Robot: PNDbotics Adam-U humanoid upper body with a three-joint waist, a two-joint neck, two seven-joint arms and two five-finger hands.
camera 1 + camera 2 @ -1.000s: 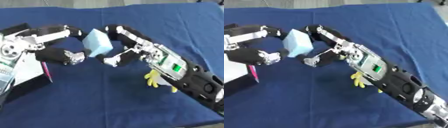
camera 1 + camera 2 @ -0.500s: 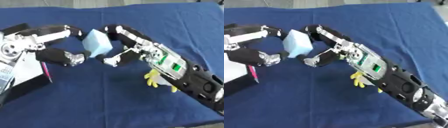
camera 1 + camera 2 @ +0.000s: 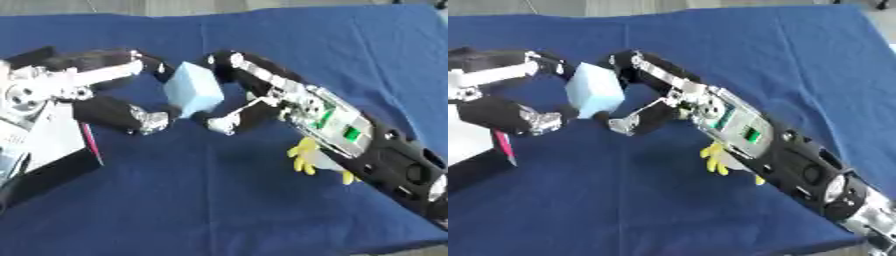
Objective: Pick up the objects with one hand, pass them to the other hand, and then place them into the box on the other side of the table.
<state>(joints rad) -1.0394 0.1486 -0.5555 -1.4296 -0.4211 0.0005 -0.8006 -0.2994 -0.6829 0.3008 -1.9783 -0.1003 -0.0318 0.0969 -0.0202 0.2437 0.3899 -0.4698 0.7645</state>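
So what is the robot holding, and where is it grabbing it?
A light blue block, held up between both hands: the left hand clasps its left side, and the right hand clasps its right side.

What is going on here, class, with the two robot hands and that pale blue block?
The pale blue block sits between the two hands above the blue tablecloth, mid-handover. The right hand and the left hand both have fingers curled round it. A box waits at the left edge with a pink strip on it, and a yellow object lies partly under the right arm.
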